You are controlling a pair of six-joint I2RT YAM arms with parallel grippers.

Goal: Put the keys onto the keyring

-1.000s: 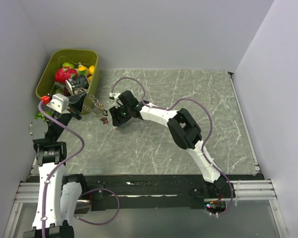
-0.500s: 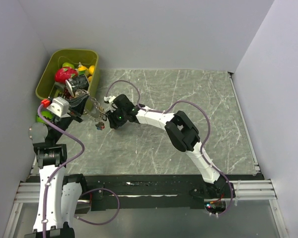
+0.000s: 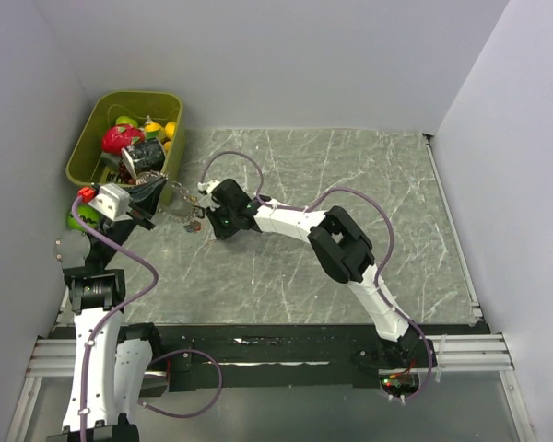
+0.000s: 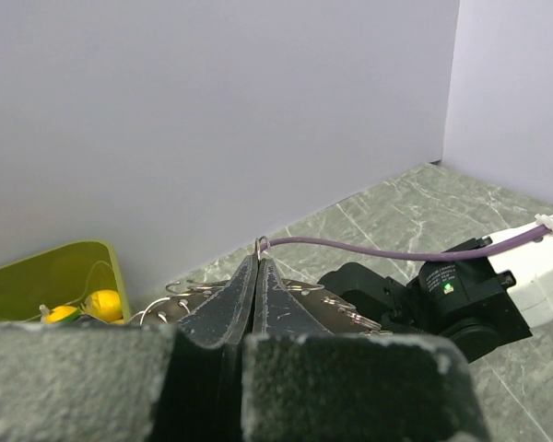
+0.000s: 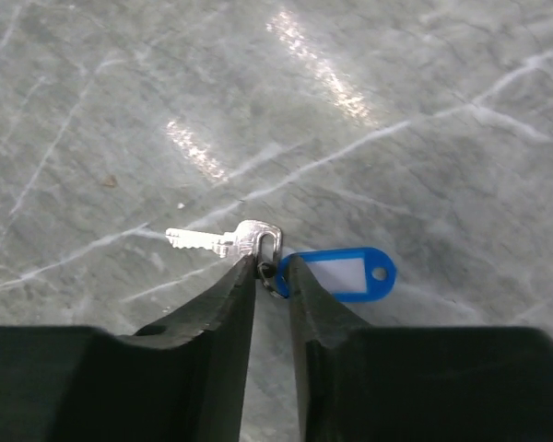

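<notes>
While your left hand (image 4: 256, 267) is shut tight, its two fingers pressed flat together, it holds the round, beaded, grey-brown metal keyring (image 3: 180, 198) up off the grey marbled stone worktop (image 5: 424, 110). In the left wrist view, thin loops of the keyring stick out on both sides of the fingers, and a tiny loop peeks out at the tips.

Your right hand (image 5: 272, 262) is just beside the keyring, on its right. Its fingers are very narrow. They are closing around the little ring that joins the small silver metal key (image 5: 217, 241) to the blue plastic tag (image 5: 344, 274). The key points left and the blue tag points right. You cannot tell if they touch the worktop or hang a bit above it.

Behind your left hand, in the far left corner, sits the olive-green plastic bin (image 3: 83, 152) with toy fruit inside.
</notes>
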